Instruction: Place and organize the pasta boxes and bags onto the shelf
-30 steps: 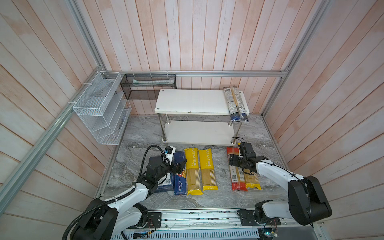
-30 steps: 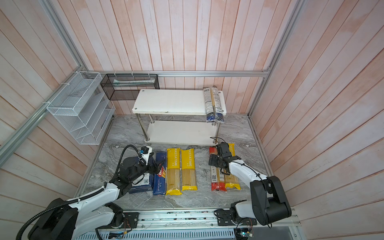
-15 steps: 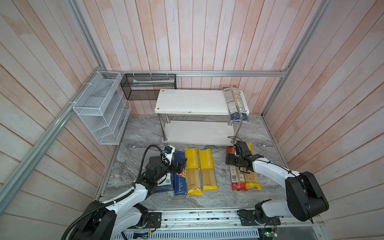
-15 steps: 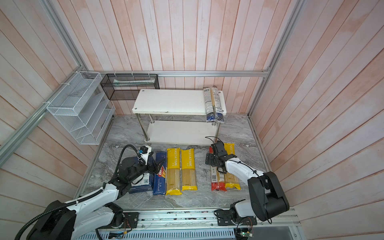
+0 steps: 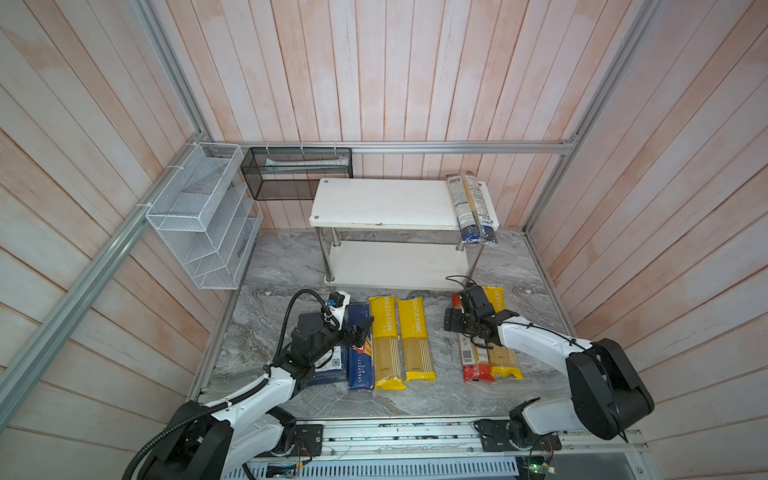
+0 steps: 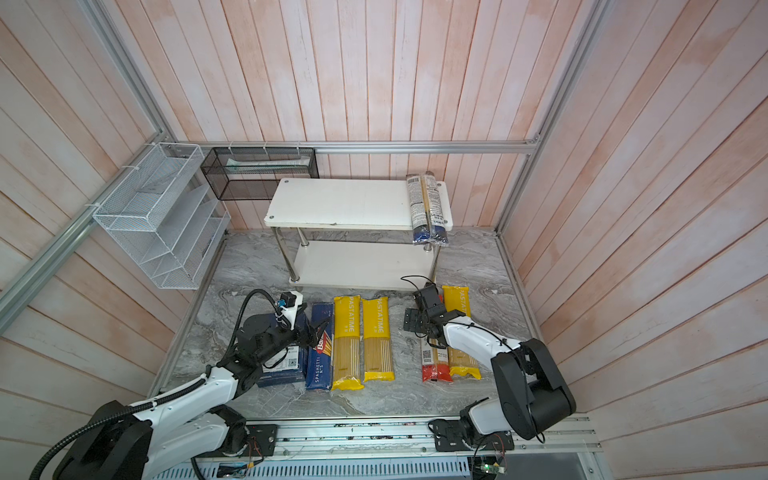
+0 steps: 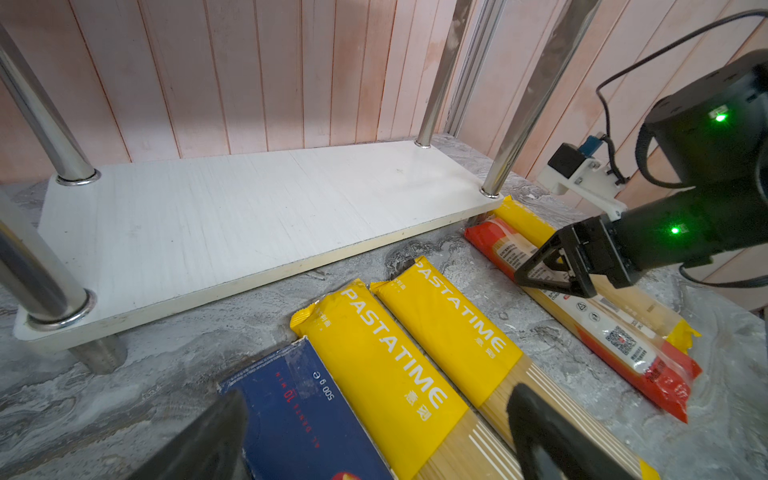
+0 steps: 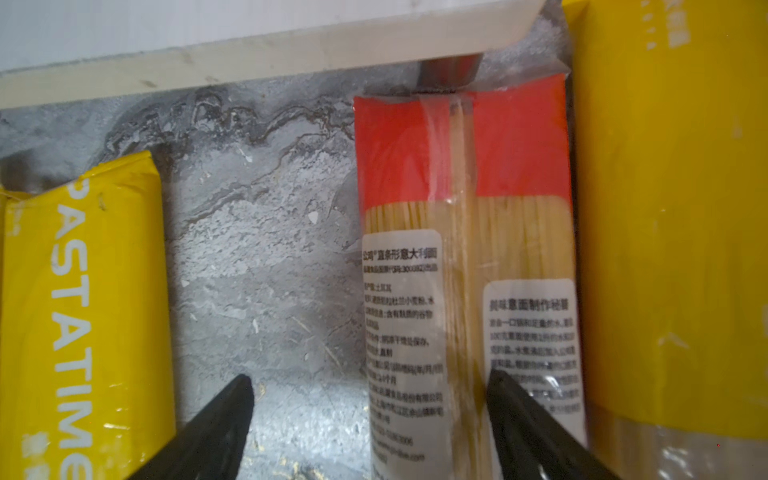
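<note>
Since a second ago the right gripper (image 5: 463,318) has edged left. Left to right on the bench (image 5: 440,395): left gripper (image 5: 361,332), fingers spread and empty, over the Barilla "SPAGHETTI N.5" box (image 5: 360,368); two "PASTATIME" bags (image 5: 387,345); right gripper, spread, empty, straddling the left edge of the red-ended bag (image 5: 471,361); a third yellow bag (image 5: 503,355). All lie lengthwise toward the shelf (image 5: 382,203), whose top board's right end carries the blue-ended bag (image 5: 473,208).

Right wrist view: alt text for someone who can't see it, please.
The right gripper, jaws open, is poised over a red-ended spaghetti bag on marble. A yellow PASTATIME bag and another yellow bag flank it; the shelf's white board lies beyond.
</note>
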You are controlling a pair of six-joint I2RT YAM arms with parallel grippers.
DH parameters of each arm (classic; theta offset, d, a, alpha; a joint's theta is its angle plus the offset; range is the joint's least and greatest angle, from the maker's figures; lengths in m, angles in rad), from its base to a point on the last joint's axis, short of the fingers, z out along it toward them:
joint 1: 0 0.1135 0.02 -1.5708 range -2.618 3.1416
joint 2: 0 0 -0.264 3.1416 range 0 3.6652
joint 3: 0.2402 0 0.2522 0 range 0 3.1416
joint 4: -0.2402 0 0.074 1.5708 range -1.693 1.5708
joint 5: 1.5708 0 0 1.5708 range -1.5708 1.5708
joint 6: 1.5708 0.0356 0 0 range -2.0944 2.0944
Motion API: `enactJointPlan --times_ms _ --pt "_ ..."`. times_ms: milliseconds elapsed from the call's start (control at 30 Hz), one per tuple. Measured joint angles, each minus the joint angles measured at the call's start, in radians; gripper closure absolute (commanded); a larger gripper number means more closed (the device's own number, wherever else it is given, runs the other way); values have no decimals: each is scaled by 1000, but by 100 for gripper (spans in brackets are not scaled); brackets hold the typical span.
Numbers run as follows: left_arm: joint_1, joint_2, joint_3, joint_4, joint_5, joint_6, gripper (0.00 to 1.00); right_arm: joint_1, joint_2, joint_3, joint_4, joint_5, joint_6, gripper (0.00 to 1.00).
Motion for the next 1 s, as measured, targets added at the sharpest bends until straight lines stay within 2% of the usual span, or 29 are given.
enactJointPlan --times_ms 633,1000 --pt "0 -8 0 0 -3 0 0 73 -85 -90 36 31 79 12" --pt "0 -3 0 0 -7 0 0 77 -193 -115 -104 37 112 11"
